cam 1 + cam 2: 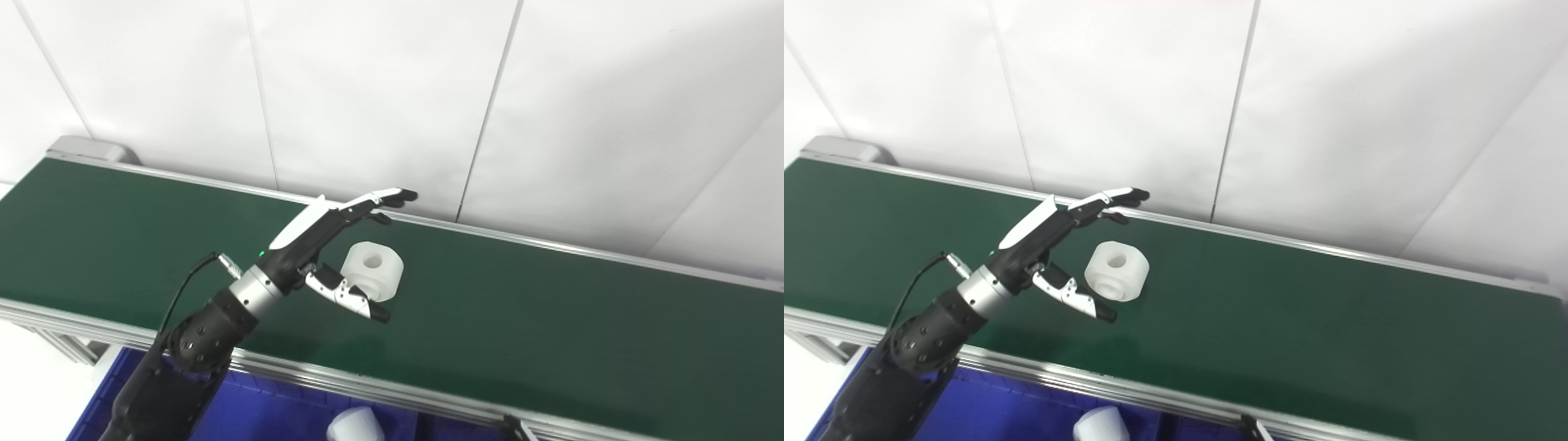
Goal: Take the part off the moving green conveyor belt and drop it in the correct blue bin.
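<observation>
A white cylindrical part [373,269] with a centre hole lies on the green conveyor belt [551,306], near the belt's middle; it also shows in the right eye view [1118,270]. My left hand [331,245] is open over the belt, fingers stretched above and behind the part, thumb [349,297] low in front of it. The part sits between fingers and thumb, and I cannot tell if they touch it. My right hand is only partly in view, at the bottom edge.
A blue bin [257,410] sits below the belt's near rail, holding a white part [355,425]. The belt's aluminium rail [367,383] runs along the front. A white panelled wall stands behind the belt.
</observation>
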Available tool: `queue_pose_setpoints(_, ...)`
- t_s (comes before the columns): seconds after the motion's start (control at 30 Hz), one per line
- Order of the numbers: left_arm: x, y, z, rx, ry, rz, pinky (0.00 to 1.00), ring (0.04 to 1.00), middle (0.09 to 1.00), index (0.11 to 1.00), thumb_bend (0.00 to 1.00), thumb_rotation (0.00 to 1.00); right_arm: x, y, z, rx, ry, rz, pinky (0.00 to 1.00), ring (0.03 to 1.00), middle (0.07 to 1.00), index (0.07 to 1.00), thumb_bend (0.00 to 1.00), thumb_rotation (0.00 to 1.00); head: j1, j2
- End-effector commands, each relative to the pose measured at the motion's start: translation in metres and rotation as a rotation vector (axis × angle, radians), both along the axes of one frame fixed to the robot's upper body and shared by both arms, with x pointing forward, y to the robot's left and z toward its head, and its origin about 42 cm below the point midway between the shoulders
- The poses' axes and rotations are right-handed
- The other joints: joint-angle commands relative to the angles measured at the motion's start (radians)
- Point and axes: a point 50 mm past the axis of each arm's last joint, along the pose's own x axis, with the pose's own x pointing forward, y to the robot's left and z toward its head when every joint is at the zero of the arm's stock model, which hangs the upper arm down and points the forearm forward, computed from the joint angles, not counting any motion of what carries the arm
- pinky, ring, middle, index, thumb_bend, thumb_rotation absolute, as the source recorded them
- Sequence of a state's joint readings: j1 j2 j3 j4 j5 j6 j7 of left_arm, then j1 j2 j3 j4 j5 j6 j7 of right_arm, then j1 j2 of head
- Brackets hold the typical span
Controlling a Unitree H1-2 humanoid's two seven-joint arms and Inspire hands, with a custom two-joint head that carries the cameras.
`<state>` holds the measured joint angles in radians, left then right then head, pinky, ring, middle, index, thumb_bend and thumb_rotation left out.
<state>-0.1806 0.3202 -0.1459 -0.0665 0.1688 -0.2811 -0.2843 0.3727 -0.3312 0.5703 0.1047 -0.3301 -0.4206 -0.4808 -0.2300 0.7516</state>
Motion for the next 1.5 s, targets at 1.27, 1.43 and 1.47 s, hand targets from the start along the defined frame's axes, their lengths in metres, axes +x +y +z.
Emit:
queue_pose_setpoints(1.27,0.062,-0.078,-0.031,0.498,-0.041,0.036,0.96,0.946,0.952,0.883,0.99,0.1,0.011,0.023,0.023,0.101,-0.083,-0.011,0.72,0.802,0.847,0.898,0.85,0.5,0.01,0.054)
queue_pose_setpoints(1.43,0.061,-0.088,-0.043,0.414,-0.004,0.026,0.82,0.874,0.915,0.85,0.96,0.07,0.011,0.024,0.022,0.103,-0.083,-0.018,0.72,0.801,0.847,0.896,0.85,0.5,0.009,0.053)
queue_pose_setpoints(1.47,0.061,-0.091,-0.045,0.39,0.001,0.028,0.75,0.832,0.885,0.834,0.94,0.06,0.011,0.024,0.021,0.104,-0.082,-0.019,0.72,0.8,0.848,0.897,0.85,0.51,0.009,0.054)
